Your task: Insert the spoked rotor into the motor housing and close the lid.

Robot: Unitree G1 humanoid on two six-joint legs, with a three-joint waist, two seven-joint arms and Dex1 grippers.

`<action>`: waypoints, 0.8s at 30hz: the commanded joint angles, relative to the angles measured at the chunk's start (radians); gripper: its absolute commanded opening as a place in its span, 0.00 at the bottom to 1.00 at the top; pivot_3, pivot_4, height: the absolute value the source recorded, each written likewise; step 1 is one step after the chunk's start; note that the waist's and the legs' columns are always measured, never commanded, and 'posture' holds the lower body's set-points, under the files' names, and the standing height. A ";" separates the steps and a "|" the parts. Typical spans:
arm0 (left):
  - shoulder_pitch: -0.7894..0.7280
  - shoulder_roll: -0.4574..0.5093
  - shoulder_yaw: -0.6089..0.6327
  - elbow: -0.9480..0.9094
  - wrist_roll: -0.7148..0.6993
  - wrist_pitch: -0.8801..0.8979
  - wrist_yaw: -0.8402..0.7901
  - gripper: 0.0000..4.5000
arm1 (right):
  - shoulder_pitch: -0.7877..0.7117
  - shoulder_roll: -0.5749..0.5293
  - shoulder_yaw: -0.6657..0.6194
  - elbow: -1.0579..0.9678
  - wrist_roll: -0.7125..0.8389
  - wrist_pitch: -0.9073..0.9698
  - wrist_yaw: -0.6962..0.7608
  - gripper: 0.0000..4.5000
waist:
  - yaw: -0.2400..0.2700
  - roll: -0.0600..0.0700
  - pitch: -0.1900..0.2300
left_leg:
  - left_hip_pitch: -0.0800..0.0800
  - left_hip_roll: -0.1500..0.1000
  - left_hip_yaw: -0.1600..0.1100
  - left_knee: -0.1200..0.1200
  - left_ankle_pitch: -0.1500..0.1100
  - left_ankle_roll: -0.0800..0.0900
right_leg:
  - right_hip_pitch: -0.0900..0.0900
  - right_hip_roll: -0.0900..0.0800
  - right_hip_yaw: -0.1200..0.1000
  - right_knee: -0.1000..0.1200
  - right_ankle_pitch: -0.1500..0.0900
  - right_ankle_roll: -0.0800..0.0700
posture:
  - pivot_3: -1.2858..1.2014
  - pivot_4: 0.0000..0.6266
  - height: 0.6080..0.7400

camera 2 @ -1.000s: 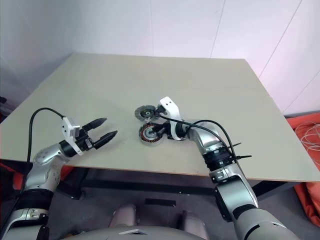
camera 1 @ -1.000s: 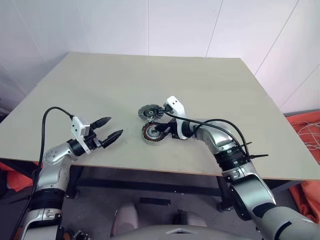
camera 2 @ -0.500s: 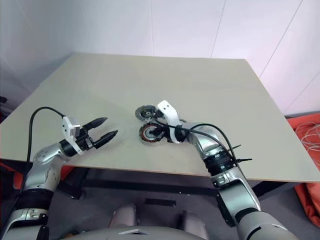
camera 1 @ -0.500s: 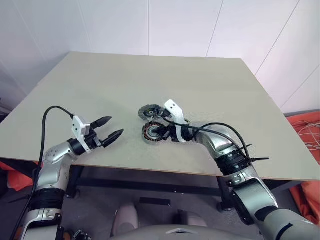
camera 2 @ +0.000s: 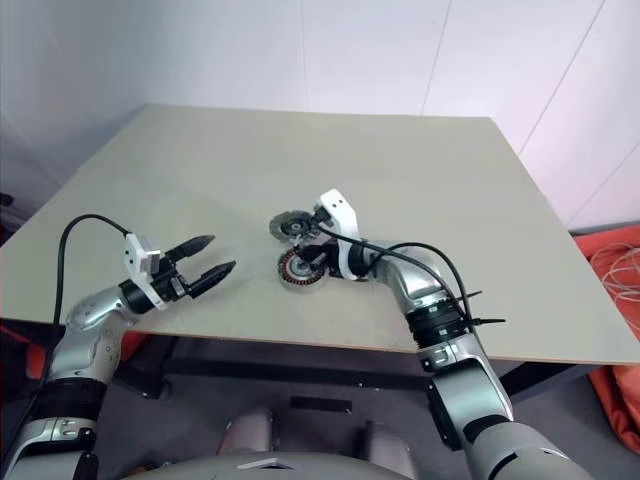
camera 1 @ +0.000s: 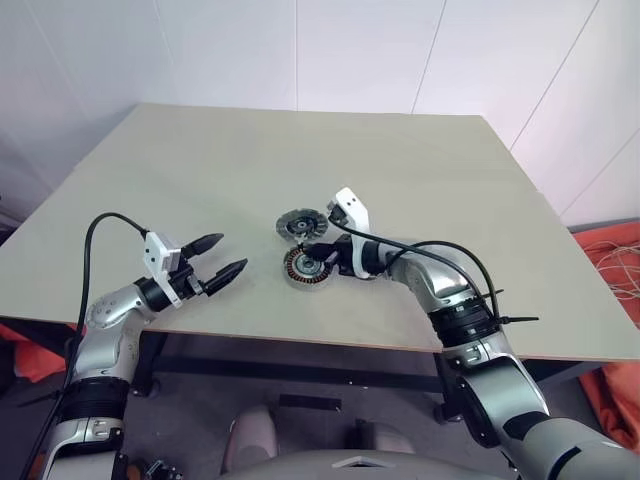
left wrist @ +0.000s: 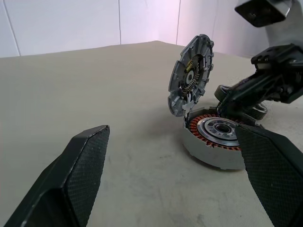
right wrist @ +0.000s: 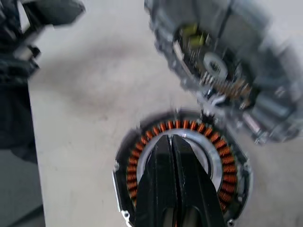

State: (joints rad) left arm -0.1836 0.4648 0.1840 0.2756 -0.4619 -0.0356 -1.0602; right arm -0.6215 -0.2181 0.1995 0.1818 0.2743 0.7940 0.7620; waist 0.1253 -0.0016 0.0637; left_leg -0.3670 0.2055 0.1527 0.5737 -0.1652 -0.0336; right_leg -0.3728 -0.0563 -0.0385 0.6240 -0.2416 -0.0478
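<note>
The motor housing (camera 1: 303, 268) lies on the table near the front edge, its copper windings (left wrist: 199, 124) ringing a silver centre. Its lid (camera 1: 299, 224) stands tilted open on the far edge, inner face (left wrist: 191, 75) showing. My right gripper (camera 1: 312, 252) is shut, its joined fingertips (right wrist: 173, 139) hovering just over the housing's centre with nothing between them. A dark round rim (left wrist: 259, 111) peeks out behind those fingers; I cannot tell whether it is the spoked rotor. My left gripper (camera 1: 230, 252) stands open, level, a hand's width to the left of the housing.
The beige table (camera 1: 400, 160) reaches back to a white wall. Its front edge runs just below both grippers. Orange cloth and cables (camera 1: 618, 262) lie on the floor at the right.
My right gripper dipped down onto the housing half a second ago and has since lifted a little above it, still shut. The left arm, the housing and the lid have not moved.
</note>
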 commanded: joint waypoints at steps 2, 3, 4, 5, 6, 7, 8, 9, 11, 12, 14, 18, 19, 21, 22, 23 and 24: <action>-0.011 0.006 0.011 -0.018 -0.005 -0.015 -0.002 1.00 | -0.003 -0.090 -0.020 -0.133 0.027 -0.010 0.062 0.00 | 0.003 0.000 0.000 | -0.001 0.000 0.000 0.000 0.000 0.000 | 0.000 0.000 0.000 0.000 0.000 0.000 | 0.52 0.00 1.00; -0.010 0.008 0.012 -0.019 -0.005 -0.014 -0.002 1.00 | 0.004 -0.117 -0.030 -0.153 0.034 -0.003 0.074 0.00 | 0.003 0.000 0.000 | -0.001 0.000 0.000 0.000 0.000 0.000 | 0.000 0.000 0.000 0.000 0.000 0.000 | 0.52 0.00 1.00; -0.009 0.010 0.013 -0.020 -0.006 -0.013 -0.002 1.00 | 0.010 -0.140 -0.039 -0.170 0.042 0.004 0.083 0.00 | 0.003 0.000 0.000 | 0.000 0.000 0.000 0.000 0.000 0.000 | 0.001 0.000 0.000 0.000 0.000 0.000 | 0.52 0.00 1.00; -0.008 0.011 0.014 -0.021 -0.006 -0.012 -0.002 1.00 | 0.016 -0.167 -0.048 -0.186 0.049 0.015 0.092 0.00 | 0.003 0.000 0.000 | 0.000 0.000 0.000 0.000 0.000 0.000 | 0.001 0.000 0.000 0.000 0.000 0.000 | 0.52 0.00 1.00; -0.007 0.012 0.015 -0.023 -0.006 -0.011 -0.002 1.00 | 0.023 -0.195 -0.054 -0.202 0.053 0.023 0.100 0.00 | 0.002 0.000 0.000 | 0.000 0.000 0.000 0.000 0.000 0.000 | 0.001 0.000 0.000 0.000 0.000 0.000 | 0.52 0.00 1.00; -0.006 0.013 0.014 -0.024 -0.006 -0.009 -0.002 1.00 | 0.033 -0.227 -0.070 -0.219 0.064 0.034 0.110 0.00 | 0.002 0.000 0.000 | 0.001 0.000 0.000 0.000 0.000 0.000 | 0.001 0.000 0.000 0.000 0.000 0.000 | 0.52 0.00 1.00; -0.006 0.013 0.014 -0.026 -0.007 -0.007 -0.002 1.00 | 0.042 -0.260 -0.091 -0.235 0.074 0.049 0.115 0.04 | 0.003 0.000 0.000 | 0.001 0.000 0.000 0.000 0.000 0.000 | 0.001 0.000 0.000 0.000 0.000 0.001 | 0.52 0.00 1.00; -0.005 0.014 0.013 -0.028 -0.007 -0.006 -0.002 1.00 | 0.049 -0.289 -0.105 -0.247 0.081 0.057 0.121 0.09 | 0.003 0.000 0.000 | 0.001 0.000 0.000 0.000 0.000 0.000 | 0.001 0.000 0.000 0.000 0.000 0.001 | 0.52 0.00 1.00; -0.006 0.014 0.011 -0.028 -0.007 -0.002 -0.004 1.00 | 0.063 -0.342 -0.132 -0.259 0.094 0.068 0.135 0.21 | 0.004 0.000 0.000 | 0.001 0.000 0.000 0.000 0.000 0.000 | 0.001 0.000 0.000 0.000 0.000 0.000 | 0.52 0.00 1.00; -0.006 0.014 0.010 -0.029 -0.007 -0.001 -0.005 1.00 | 0.068 -0.359 -0.139 -0.260 0.099 0.065 0.140 0.27 | 0.004 0.000 0.000 | 0.001 0.000 0.000 0.000 0.000 0.000 | 0.001 0.000 0.000 0.000 0.000 0.001 | 0.52 0.00 1.00; -0.011 0.012 0.005 -0.025 -0.005 0.000 -0.007 1.00 | 0.080 -0.379 -0.160 -0.234 0.109 0.065 0.138 0.44 | 0.003 0.000 0.000 | 0.001 0.000 0.000 0.000 0.000 0.000 | 0.001 0.000 0.000 0.000 0.000 0.000 | 0.52 0.00 1.00; -0.020 0.009 0.000 -0.016 -0.004 -0.002 -0.010 1.00 | 0.091 -0.355 -0.250 -0.150 0.173 0.125 0.111 0.74 | 0.002 0.000 0.000 | 0.002 0.000 0.000 0.000 0.000 0.000 | 0.002 0.000 0.000 0.000 0.000 0.000 | 0.52 0.00 1.00; -0.020 0.009 0.001 -0.016 -0.004 -0.003 -0.011 1.00 | 0.097 -0.346 -0.271 -0.130 0.187 0.134 0.103 0.82 | 0.003 0.000 0.000 | 0.002 0.000 0.000 0.001 0.000 0.000 | 0.002 0.000 0.000 0.000 0.000 0.000 | 0.52 0.00 1.00; -0.018 0.009 0.002 -0.015 -0.005 -0.005 -0.013 1.00 | 0.110 -0.330 -0.308 -0.082 0.211 0.157 0.088 0.97 | 0.003 0.000 0.000 | 0.002 0.000 0.001 0.001 0.000 0.000 | 0.002 0.000 0.000 0.000 0.000 0.000 | 0.52 0.00 1.00; -0.016 0.010 0.004 -0.014 -0.005 -0.006 -0.014 1.00 | 0.117 -0.321 -0.326 -0.039 0.221 0.183 0.077 0.99 | 0.003 0.000 0.000 | 0.001 0.000 0.001 0.001 0.000 0.000 | 0.002 0.000 0.000 0.000 0.000 0.000 | 0.52 0.00 1.00; -0.014 0.011 0.005 -0.013 -0.005 -0.007 -0.016 1.00 | 0.123 -0.316 -0.338 -0.004 0.230 0.202 0.075 0.99 | 0.003 0.000 0.000 | 0.001 0.000 0.001 0.001 0.000 0.001 | 0.002 0.000 0.000 0.000 0.000 0.000 | 0.52 0.00 1.00; -0.012 0.011 0.006 -0.012 -0.005 -0.008 -0.017 1.00 | 0.126 -0.310 -0.350 0.029 0.243 0.224 0.073 0.99 | 0.004 0.000 0.000 | 0.001 0.000 0.001 0.001 0.000 0.001 | 0.002 0.000 0.000 0.000 0.000 0.000 | 0.52 0.00 1.00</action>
State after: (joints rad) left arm -0.1853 0.4691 0.1833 0.2765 -0.4610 -0.0343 -1.0692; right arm -0.4914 -0.5320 -0.1059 0.1754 0.4802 0.9869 0.8418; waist 0.1293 -0.0016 0.0637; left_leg -0.3659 0.2053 0.1536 0.5752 -0.1654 -0.0330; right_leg -0.3708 -0.0563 -0.0387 0.6238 -0.2416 -0.0479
